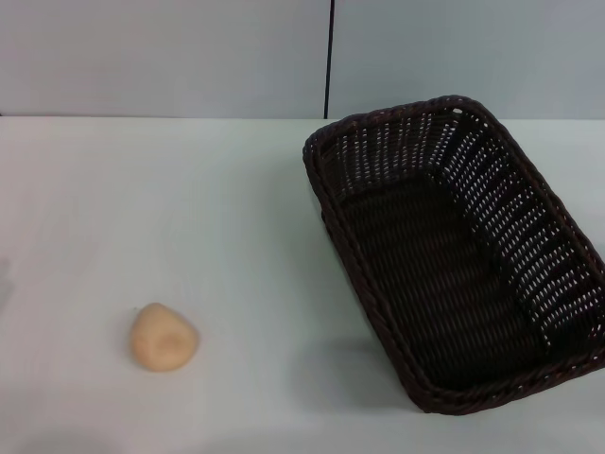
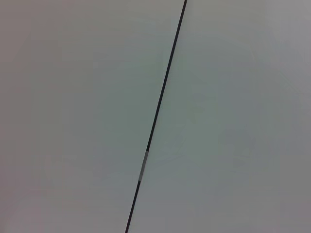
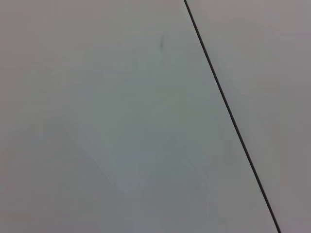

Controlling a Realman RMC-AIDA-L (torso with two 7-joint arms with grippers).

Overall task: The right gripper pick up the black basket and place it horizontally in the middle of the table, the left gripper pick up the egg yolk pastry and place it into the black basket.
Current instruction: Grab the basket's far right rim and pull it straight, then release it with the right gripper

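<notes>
The black basket (image 1: 454, 255) is a large dark woven wicker basket. It stands upright and empty on the right half of the white table (image 1: 189, 208), turned at an angle with one corner near the front right edge. The egg yolk pastry (image 1: 163, 337) is a small pale tan-orange bun. It lies on the table at the front left, well apart from the basket. Neither gripper shows in any view. Both wrist views show only a plain grey-white surface crossed by a thin dark seam.
A grey wall with a vertical dark seam (image 1: 329, 57) rises behind the table's far edge. Bare table surface lies between the pastry and the basket.
</notes>
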